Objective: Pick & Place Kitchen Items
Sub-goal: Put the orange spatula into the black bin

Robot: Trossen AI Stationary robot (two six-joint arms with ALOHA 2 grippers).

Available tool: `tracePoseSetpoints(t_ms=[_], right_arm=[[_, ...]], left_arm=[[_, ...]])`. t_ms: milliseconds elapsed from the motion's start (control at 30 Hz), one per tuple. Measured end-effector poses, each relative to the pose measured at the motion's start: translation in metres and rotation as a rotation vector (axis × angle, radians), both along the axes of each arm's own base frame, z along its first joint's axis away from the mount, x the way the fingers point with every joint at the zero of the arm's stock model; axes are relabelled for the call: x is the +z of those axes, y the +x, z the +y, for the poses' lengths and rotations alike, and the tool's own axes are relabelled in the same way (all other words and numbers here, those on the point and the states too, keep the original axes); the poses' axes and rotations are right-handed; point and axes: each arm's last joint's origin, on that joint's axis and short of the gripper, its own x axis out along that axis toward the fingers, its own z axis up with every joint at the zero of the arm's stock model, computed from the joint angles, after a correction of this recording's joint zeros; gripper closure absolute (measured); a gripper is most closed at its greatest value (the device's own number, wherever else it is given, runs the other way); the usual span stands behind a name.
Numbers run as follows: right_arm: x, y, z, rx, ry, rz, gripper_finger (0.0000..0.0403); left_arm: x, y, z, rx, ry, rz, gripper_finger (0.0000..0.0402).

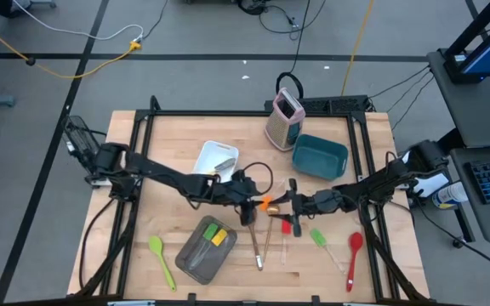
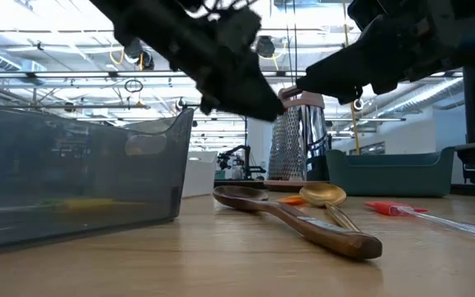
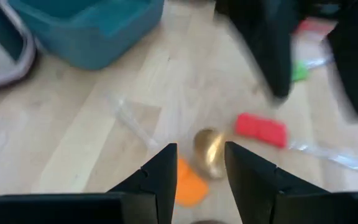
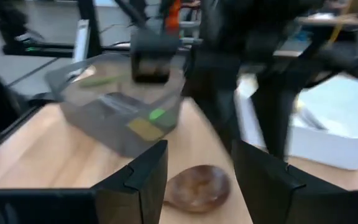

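My left gripper (image 1: 252, 206) and my right gripper (image 1: 286, 202) face each other over the table's middle, both open and empty. An orange spatula (image 1: 267, 204) lies between them. In the left wrist view my left gripper (image 3: 201, 163) hangs over a gold spoon's bowl (image 3: 209, 152) and the orange spatula (image 3: 188, 183). In the right wrist view my right gripper (image 4: 197, 163) hangs over the wooden spoon's bowl (image 4: 197, 186). The wooden spoon (image 1: 253, 242), gold spoon (image 1: 267, 242) and red spatula (image 1: 286, 228) lie flat on the table.
A grey pan (image 1: 192, 263) at the near left holds a green and a yellow spatula (image 1: 219, 238). One green spatula (image 1: 161, 259) lies left of the pan. Another green spatula (image 1: 318, 238) and a red spoon (image 1: 354, 253) lie near right. White tray (image 1: 215, 155), grater (image 1: 283, 119) and teal bin (image 1: 320, 155) stand farther back.
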Motion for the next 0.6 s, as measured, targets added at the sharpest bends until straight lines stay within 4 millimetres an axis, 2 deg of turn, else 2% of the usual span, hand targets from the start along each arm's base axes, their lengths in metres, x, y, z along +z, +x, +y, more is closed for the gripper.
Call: tracePoseSetpoints(t_ms=[233, 400, 600], right_arm=[[0.002, -0.009, -0.007, -0.143, -0.082, 0.093, 0.0232], [0.006, -0.02, -0.011, -0.141, -0.115, 0.17, 0.0232], [0.014, -0.025, -0.013, -0.128, -0.154, 0.153, 0.0232]], left_arm=[[-0.026, 0.007, 0.01, 0.06, -0.055, 0.059, 0.0214], [-0.042, 0.013, 0.013, 0.074, -0.059, 0.06, 0.0182], [-0.062, 0.02, 0.014, 0.058, -0.071, 0.064, 0.0174]])
